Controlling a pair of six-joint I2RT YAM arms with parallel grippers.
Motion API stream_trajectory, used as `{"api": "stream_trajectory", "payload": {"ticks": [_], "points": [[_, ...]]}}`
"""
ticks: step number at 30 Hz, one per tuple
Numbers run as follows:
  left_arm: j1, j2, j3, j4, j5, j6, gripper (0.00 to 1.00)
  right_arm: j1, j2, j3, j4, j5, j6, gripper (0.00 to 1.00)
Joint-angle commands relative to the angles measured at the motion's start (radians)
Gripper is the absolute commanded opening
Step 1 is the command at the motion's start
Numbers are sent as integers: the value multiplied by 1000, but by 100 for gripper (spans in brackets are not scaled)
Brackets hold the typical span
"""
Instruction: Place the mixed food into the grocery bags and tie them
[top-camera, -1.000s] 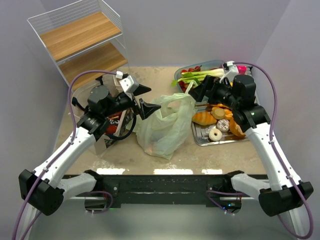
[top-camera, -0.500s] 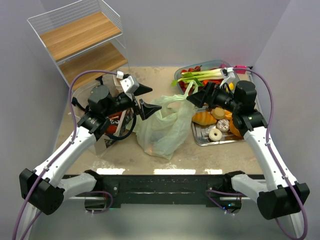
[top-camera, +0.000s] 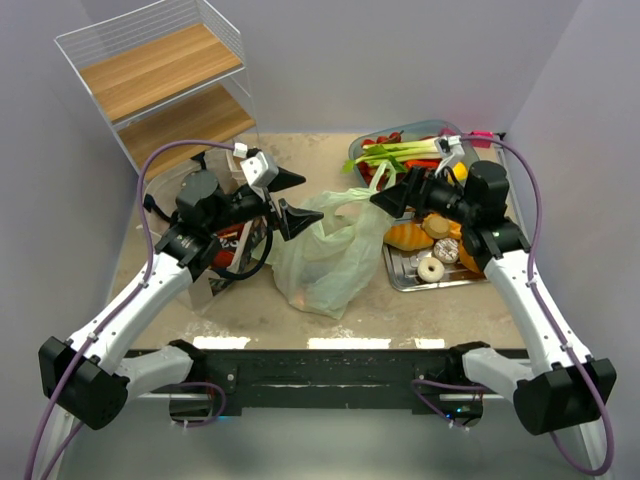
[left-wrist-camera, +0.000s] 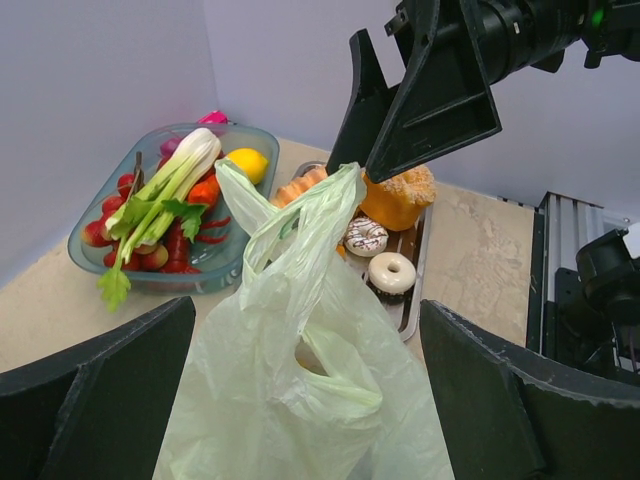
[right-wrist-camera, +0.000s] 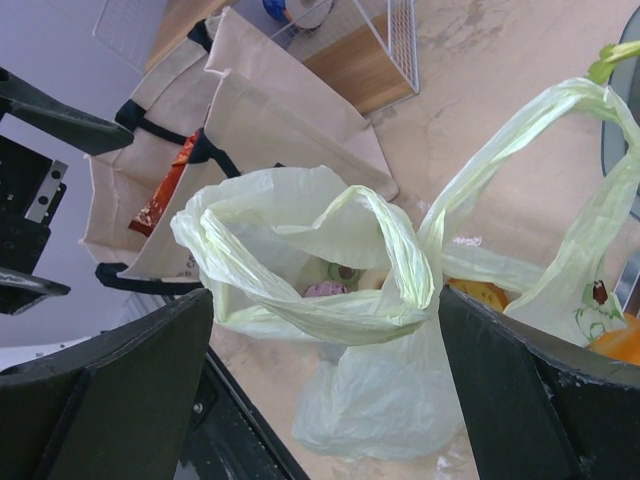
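Mouth gaping upward, the pale-green grocery bag (top-camera: 322, 262) stands slumped at the middle of the table (top-camera: 440, 312), between the two arms. The left gripper (top-camera: 308, 197) hangs just left of the bag's top with its fingers (left-wrist-camera: 95, 395) spread wide, holding nothing; in the left wrist view the bag shows between them. The right gripper (top-camera: 386, 188) hovers at the bag's right handle loop (right-wrist-camera: 520, 145). Its fingers (right-wrist-camera: 115, 390) are likewise wide apart and empty, with the open mouth below and between them. Whether a fingertip touches the loop I cannot tell. Something purplish (right-wrist-camera: 325, 290) lies at the bottom of the bag.

A beige canvas tote (right-wrist-camera: 265, 125) with black handles stands left of the plastic bag, under the left arm, with a red snack packet (right-wrist-camera: 165, 195) in it. Right of the bag, a metal tray (top-camera: 425, 284) carries doughnuts (left-wrist-camera: 391, 272) and croissants (left-wrist-camera: 398, 200). Behind it, a clear dish (left-wrist-camera: 255, 135) holds a leek (left-wrist-camera: 165, 190), strawberries (left-wrist-camera: 100, 232) and a lemon (left-wrist-camera: 247, 163).
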Motion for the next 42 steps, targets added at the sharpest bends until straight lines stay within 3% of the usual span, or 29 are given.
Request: {"api": "stream_trajectory", "payload": {"ticks": [1,6,19,27,31,37,42], "points": [[6,4,33,42,25,-8,100,-5,-1,-4,-7,3,-35,99],[6,-1,32,42,27,-7,100,-6,11,3,-13,7,-48,98],[6,-10,30,33,33,2,100,-6,55,36,11,0,-65,61],[6,-10,32,36,51,8,100,-6,74,92,7,-14,-115,50],[6,-4,33,43,56,8,100,-5,85,117,0,-25,-167,25],[5,66,95,80,154,-15,100,-6,68,141,46,-141,-226,1],[3,142,144,192,217,-59,100,4,60,158,60,-264,-233,0]]}}
